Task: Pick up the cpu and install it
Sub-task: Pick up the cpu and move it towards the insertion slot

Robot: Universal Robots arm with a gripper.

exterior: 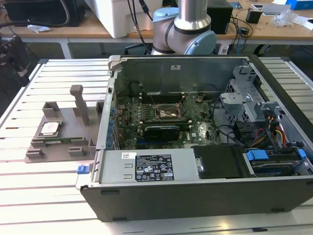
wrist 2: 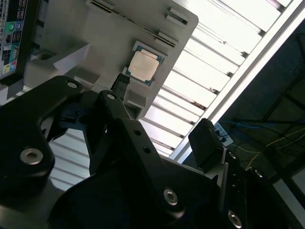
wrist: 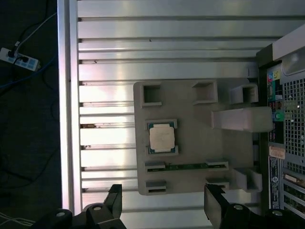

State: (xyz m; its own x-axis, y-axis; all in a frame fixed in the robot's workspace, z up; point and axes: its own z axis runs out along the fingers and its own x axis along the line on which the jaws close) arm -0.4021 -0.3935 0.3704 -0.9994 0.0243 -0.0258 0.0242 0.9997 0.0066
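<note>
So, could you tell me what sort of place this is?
Probably a robotics lab or workshop: an open black desktop computer case sits on a slatted aluminium table, with cluttered wooden workbenches behind.

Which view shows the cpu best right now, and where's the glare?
First wrist view: cpu square-on and evenly lit, mild sheen on the table beside it. Second wrist view: cpu clear but oblique, table slats blown out white. Exterior view: cpu small, a pale reflection on its top.
</note>
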